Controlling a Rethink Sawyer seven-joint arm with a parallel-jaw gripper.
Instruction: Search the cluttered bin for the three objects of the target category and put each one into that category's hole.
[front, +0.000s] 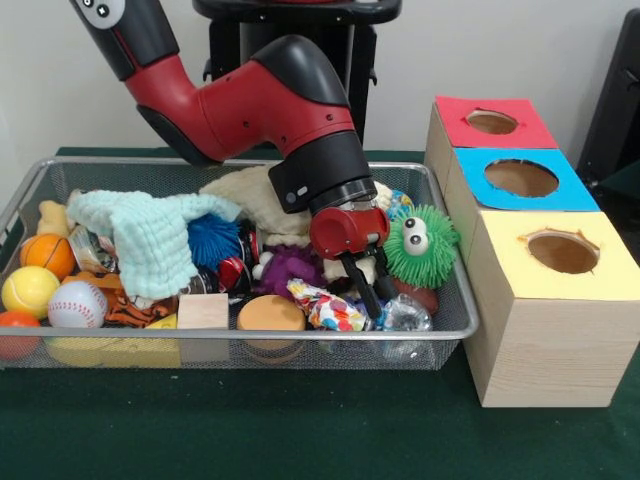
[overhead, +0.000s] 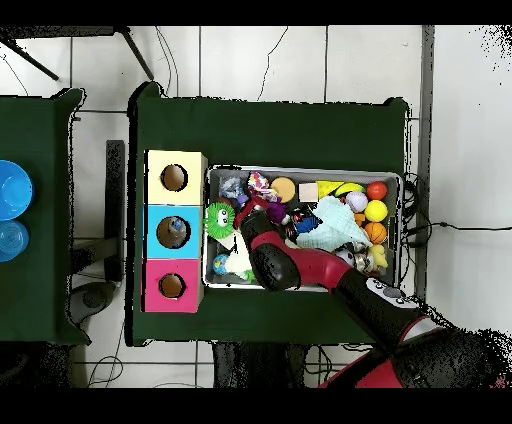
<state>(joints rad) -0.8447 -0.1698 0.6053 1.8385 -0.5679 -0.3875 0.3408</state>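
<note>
- The gripper (front: 372, 290) hangs inside the wire bin (front: 455, 330), its dark fingers (front: 362, 285) pointing down into the clutter; whether they are spread, closed, or holding anything cannot be told.
- Just below the fingertips lies a crinkly clear wrapper (front: 405, 315), and beside it, on the front view's left, a multicoloured wrapped item (front: 325, 308).
- Next to the gripper on the front view's right sits a green fuzzy toy with googly eyes (front: 420, 243).
- Behind the gripper on its other side is a purple soft item (front: 290, 265), and nearer the camera a round tan disc (front: 270, 313).
- Further off in the bin are a pale green cloth (front: 150, 235), a blue spiky ball (front: 213, 238), a wooden block (front: 202, 311), a baseball (front: 77, 303), a yellow ball (front: 28, 290) and an orange ball (front: 48, 254).
- Outside the bin, on the green toy's side, stand three boxes with holes: yellow (front: 560, 255), blue (front: 522, 180), red (front: 492, 122).
</note>
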